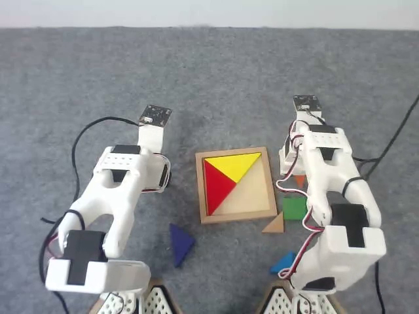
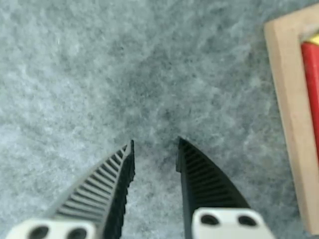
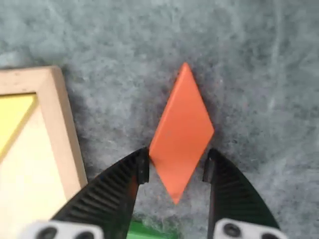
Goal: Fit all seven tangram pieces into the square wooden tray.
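Snugly, red triangle (image 1: 218, 185) meets yellow triangle (image 1: 236, 165) inside the tray (image 1: 237, 217)

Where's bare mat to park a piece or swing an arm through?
Bare: the mat beyond the tray, and the strip between tray, dark blue triangle and brown triangle. Half the tray floor is bare too. Crowded: right of the tray, with orange piece, green piece and blue piece around the right arm.
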Action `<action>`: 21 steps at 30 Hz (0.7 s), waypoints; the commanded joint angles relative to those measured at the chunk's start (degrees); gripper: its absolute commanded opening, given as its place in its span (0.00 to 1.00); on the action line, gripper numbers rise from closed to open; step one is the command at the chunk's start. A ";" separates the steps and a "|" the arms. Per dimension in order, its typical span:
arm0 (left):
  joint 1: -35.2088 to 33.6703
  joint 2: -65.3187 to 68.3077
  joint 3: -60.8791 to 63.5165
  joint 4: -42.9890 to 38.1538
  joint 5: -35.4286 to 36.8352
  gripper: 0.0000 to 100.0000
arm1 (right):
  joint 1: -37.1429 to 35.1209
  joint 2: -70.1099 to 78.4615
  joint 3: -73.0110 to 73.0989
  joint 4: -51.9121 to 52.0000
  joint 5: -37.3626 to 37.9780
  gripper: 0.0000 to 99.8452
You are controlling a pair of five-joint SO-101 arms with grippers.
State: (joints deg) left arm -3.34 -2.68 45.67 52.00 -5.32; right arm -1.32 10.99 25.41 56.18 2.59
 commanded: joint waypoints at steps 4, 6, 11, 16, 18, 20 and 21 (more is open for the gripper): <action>0.62 0.09 -1.98 -0.79 -0.88 0.14 | -0.22 -9.10 -1.32 0.04 0.70 0.28; 0.62 0.09 -1.98 -0.79 -0.88 0.14 | -3.12 -12.09 -1.14 0.75 0.70 0.28; 0.62 0.09 -1.98 -0.79 -0.88 0.14 | -9.27 -11.56 -0.79 0.75 0.35 0.24; 0.62 0.09 -1.89 -0.79 -0.88 0.14 | -7.25 -5.32 -0.97 -0.75 0.62 0.23; 0.62 0.09 -1.63 -0.79 -0.88 0.14 | -5.14 -3.47 -1.23 -1.36 0.70 0.23; 0.62 0.09 -1.63 -0.79 -0.88 0.14 | -3.65 -1.19 -2.29 -1.27 1.32 0.23; 0.62 0.09 -1.63 -0.79 -0.88 0.14 | -3.12 -0.22 -2.64 -1.27 2.02 0.23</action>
State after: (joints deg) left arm -3.34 -2.68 45.67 52.00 -5.32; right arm -7.38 8.18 25.49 55.65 2.77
